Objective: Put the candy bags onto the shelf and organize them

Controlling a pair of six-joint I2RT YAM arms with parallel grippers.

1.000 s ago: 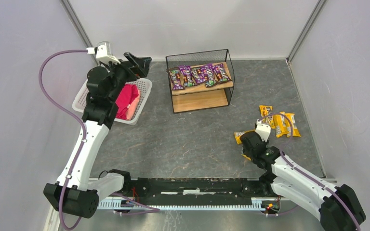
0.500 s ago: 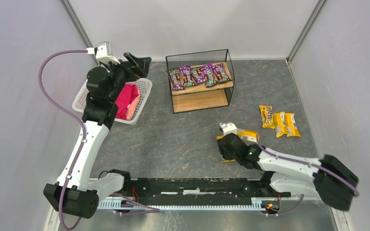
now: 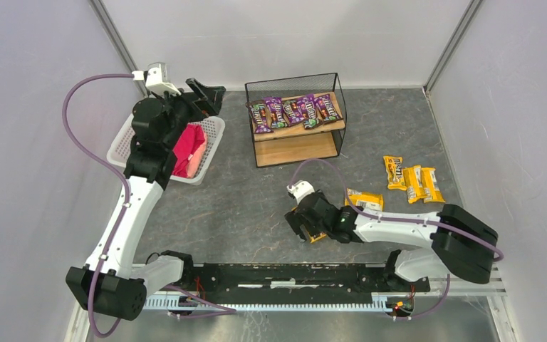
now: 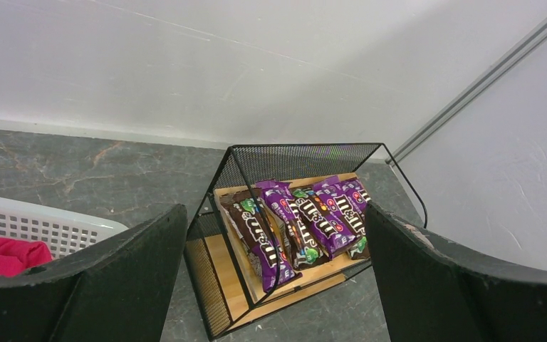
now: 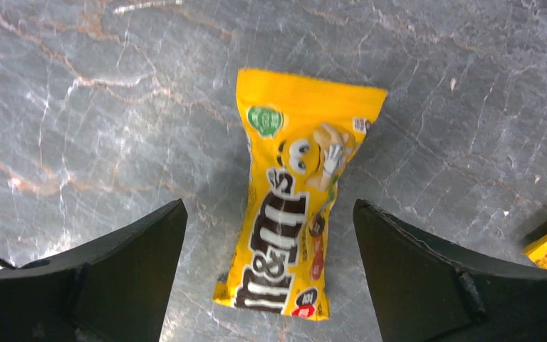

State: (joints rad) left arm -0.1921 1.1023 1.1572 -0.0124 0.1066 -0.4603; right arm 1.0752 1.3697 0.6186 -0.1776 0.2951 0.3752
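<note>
1. Yellow candy bag [image 5: 288, 214] lies flat on the worktop [image 3: 256, 206], near the front and centre. It sits between the right end effector [image 5: 269, 206] fingers with a gap on each side.
2. Right end effector: spread wide, holding nothing, low over that bag.
3. Yellow count is 5. One is under the right end effector. One loose bag [image 3: 365, 201] lies just to its right. A cluster of three [image 3: 413, 182] lies side by side further right.
4. Purple bags [image 4: 306, 221] number about 5, all on the shelf [image 3: 295, 146] top board in an overlapping row. The overlap makes the exact count uncertain.
5. Shelf: one unit, far centre of the worktop. The lower board shows bare wood.
6. Left end effector [image 4: 274, 209]: spread wide, nothing between the fingers, held high over the far corner of the white basket [image 3: 210, 135] and pointing toward the shelf.
7. Basket: one, far left, with one pink-red bundle [image 3: 189, 149] inside.
</note>
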